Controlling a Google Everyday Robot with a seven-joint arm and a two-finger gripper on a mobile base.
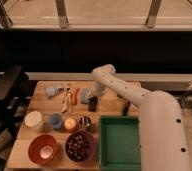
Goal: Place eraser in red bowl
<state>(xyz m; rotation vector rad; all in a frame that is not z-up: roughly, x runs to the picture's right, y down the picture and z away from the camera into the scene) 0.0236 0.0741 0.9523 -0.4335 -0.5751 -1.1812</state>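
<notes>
The eraser (92, 105) is a small black block lying on the wooden table (36, 106), just right of its middle. My gripper (93, 101) comes down from the white arm (114, 82) and stands right over it, shut above the eraser, which still rests on the tabletop. The red bowl (43, 149) sits at the table's front left corner, well away from the gripper, with a pale glint at its centre.
A purple bowl of beads (80, 146) stands beside the red bowl, and a green tray (120, 142) is at front right. Several small cups (55, 120) line the middle row. A blue-grey block (85, 94), an orange piece (76, 95) and a black tool (125, 107) lie nearby.
</notes>
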